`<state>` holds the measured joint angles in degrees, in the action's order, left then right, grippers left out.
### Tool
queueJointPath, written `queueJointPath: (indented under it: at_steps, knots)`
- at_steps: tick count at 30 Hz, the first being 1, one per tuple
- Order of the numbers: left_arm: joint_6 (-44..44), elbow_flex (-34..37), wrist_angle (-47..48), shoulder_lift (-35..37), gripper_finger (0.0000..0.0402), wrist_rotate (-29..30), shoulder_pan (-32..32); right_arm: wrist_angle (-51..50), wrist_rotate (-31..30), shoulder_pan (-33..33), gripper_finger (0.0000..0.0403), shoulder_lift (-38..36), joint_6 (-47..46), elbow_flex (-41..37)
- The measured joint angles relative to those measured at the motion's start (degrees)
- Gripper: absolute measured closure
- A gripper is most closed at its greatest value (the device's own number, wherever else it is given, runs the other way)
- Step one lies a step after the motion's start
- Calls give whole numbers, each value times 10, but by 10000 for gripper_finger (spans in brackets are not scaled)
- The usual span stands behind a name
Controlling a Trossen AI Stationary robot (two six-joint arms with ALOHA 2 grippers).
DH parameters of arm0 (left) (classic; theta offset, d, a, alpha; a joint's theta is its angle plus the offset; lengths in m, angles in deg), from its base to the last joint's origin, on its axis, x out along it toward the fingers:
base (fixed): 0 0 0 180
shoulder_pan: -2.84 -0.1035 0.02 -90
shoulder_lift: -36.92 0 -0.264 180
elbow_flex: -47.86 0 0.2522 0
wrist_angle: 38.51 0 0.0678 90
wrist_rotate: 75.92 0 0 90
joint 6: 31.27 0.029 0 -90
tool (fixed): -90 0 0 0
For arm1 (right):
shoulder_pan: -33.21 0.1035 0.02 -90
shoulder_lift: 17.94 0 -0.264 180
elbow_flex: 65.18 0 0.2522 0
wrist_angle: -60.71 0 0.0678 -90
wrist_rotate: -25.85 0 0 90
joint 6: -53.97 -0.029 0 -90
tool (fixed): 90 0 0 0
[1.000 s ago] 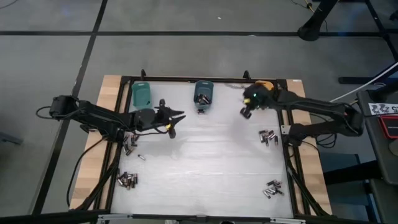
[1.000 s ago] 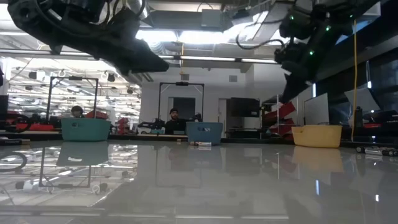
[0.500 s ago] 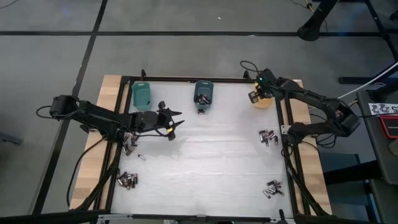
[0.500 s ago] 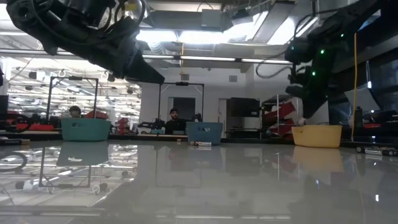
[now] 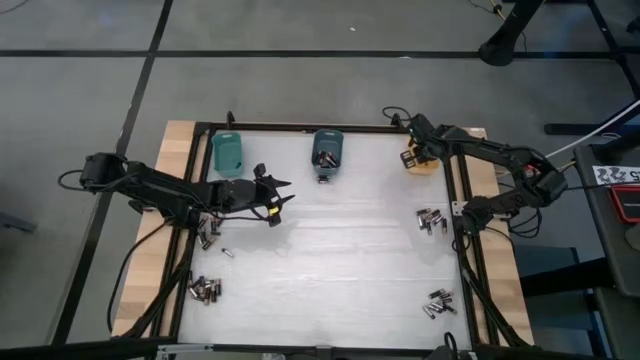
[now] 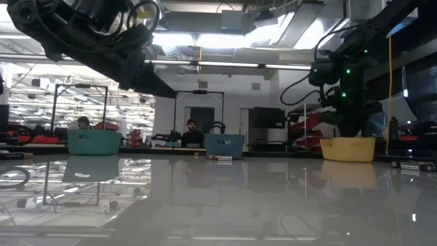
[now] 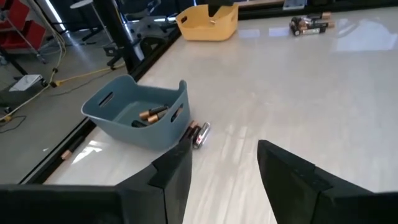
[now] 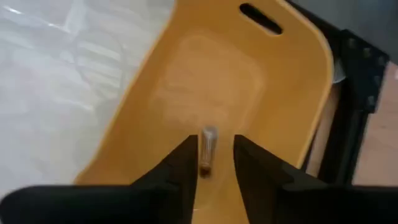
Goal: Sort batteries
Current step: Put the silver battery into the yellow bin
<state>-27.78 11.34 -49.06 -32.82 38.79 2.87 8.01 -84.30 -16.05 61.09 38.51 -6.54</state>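
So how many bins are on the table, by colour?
Teal bin: 1
Blue bin: 1
Orange bin: 1
Total: 3 bins

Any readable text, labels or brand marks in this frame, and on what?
None can be read.
Batteries in the blue bin: coppery bands, print too small.
Black-and-white patterned tag beside the table: a pattern, not words.
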Motion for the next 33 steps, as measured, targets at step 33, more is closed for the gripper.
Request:
queueJointPath:
  at_steps: [33]
  knots:
    - [-292,-169,644,70,231,-88,132,504,278,286,272,-19,198,48]
